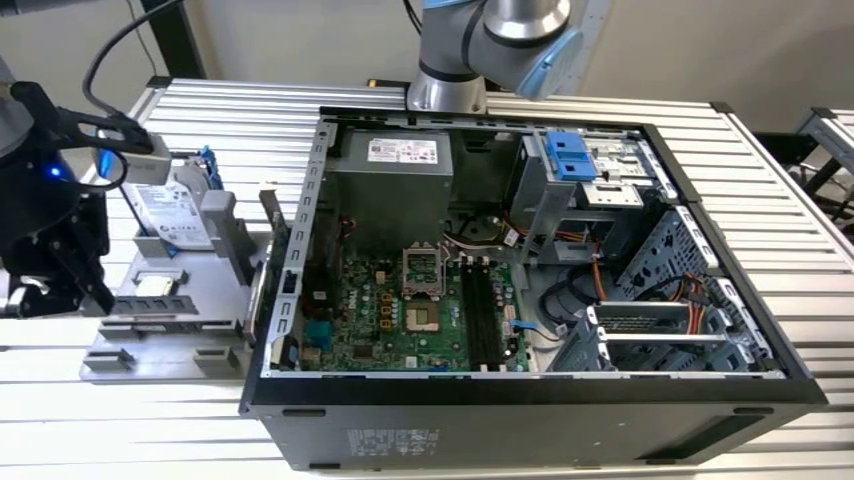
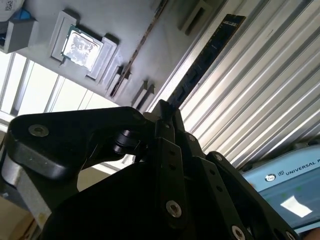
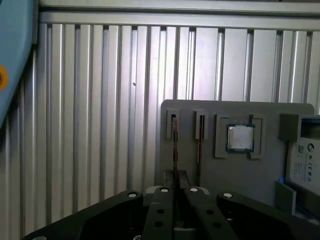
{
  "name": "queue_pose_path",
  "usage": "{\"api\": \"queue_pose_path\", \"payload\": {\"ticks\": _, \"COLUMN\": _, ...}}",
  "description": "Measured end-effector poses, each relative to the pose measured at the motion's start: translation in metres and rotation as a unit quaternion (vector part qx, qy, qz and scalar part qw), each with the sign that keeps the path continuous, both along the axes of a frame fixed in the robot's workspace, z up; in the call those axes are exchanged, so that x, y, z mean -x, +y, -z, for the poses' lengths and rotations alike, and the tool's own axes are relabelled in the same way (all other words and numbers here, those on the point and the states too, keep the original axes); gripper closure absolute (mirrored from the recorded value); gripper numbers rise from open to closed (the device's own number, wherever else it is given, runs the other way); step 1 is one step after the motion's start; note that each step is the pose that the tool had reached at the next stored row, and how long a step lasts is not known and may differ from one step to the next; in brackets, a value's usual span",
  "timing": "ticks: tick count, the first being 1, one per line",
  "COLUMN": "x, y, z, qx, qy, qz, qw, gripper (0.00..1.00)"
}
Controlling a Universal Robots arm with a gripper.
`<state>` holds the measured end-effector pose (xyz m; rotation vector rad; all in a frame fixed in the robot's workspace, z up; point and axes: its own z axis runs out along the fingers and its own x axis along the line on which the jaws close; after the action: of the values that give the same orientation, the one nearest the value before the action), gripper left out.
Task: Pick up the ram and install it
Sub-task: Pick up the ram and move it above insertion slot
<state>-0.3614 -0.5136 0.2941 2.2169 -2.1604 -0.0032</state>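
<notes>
A ribbed aluminium desk carries an open computer case lying on its side, its green motherboard facing up. The base of the robot arm stands at the desk's far edge behind the case. Toward the exterior view's left of the case sits a grey fixture tray, with a silver hard drive in a blue frame standing at its far end. In the exterior view the black wrist assembly hangs over the desk at the tray's outer side, well apart from the case. In both wrist views the end effector has its black fingers drawn together on the ram. The ram is a long, thin, dark stick seen almost edge-on, running straight out from between the fingertips. In the first wrist view the ram lines up with one of two narrow slots in the tray, and I cannot tell whether it is clear of that slot. The small square silver processor chip lies in its own recess in the tray between those slots and the hard drive
</notes>
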Motion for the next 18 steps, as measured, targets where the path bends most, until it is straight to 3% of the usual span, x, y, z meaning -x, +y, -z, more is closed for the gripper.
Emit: {"api": "queue_pose_path", "payload": {"ticks": 18, "x": 0.0, "y": 0.0, "z": -0.0336, "qx": 0.0003, "qy": 0.0, "qz": 0.0, "qw": 1.0, "gripper": 1.0}}
